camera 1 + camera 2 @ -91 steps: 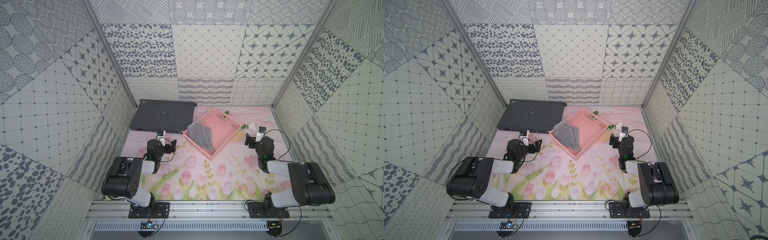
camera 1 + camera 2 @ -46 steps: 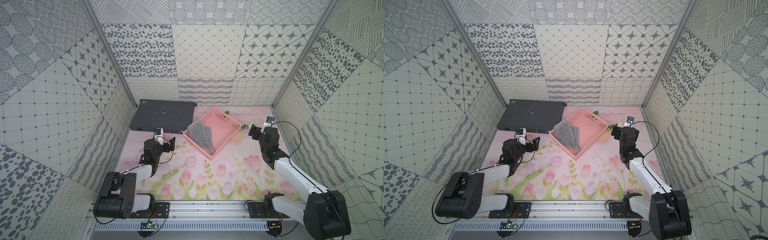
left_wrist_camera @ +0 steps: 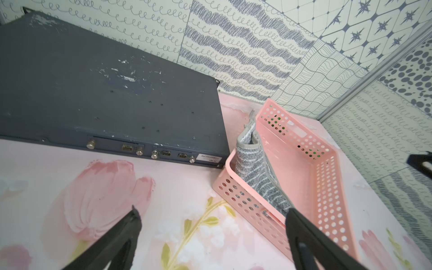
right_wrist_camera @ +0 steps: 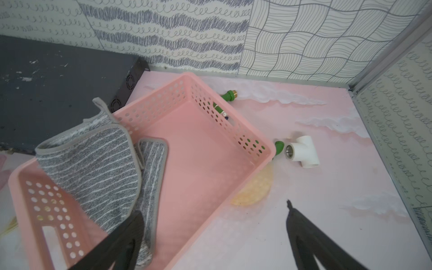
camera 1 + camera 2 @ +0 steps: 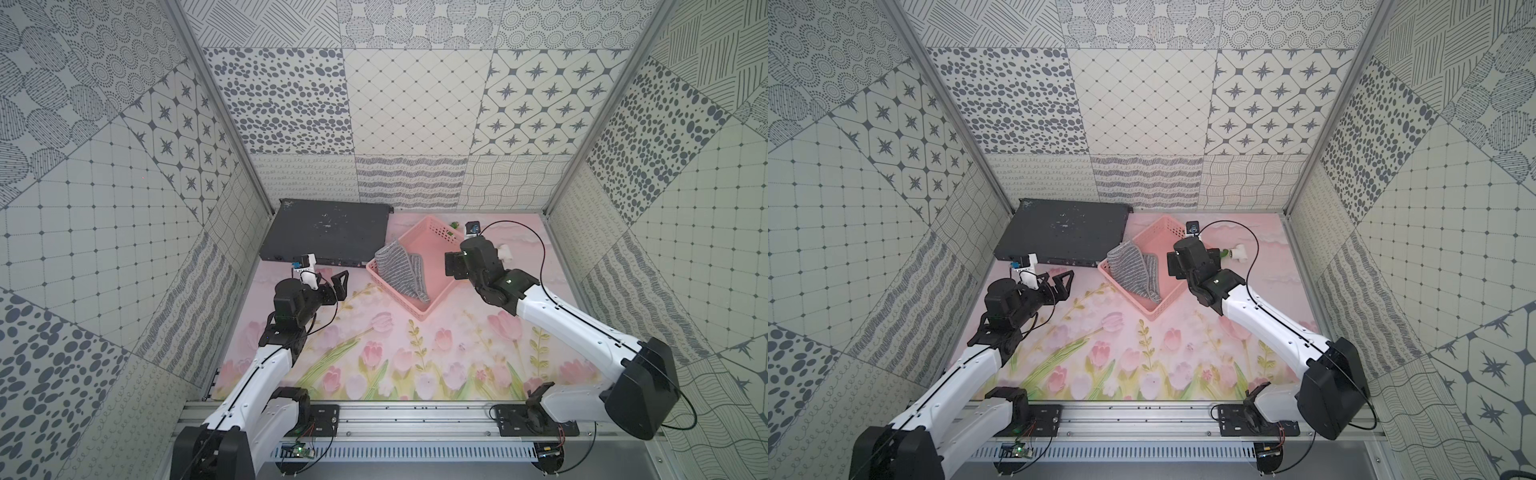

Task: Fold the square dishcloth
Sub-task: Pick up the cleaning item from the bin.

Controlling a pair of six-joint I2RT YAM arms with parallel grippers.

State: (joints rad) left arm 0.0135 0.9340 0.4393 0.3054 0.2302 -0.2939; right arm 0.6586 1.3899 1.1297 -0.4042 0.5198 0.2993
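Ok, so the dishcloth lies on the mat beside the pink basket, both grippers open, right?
No: the dishcloth sits inside the pink basket, leaning against its wall, as the right wrist view shows. Left gripper and right gripper are open.

Table [image 5: 415,353] covered by pink mat printed with tulips. Far left corner: flat dark grey metal equipment case [image 5: 328,232]. Just beside its right end, pink perforated plastic basket [image 5: 436,270], set diagonally. Near far right corner: white plastic T pipe fitting [image 4: 302,152], small green fitting [image 4: 278,147] against it.
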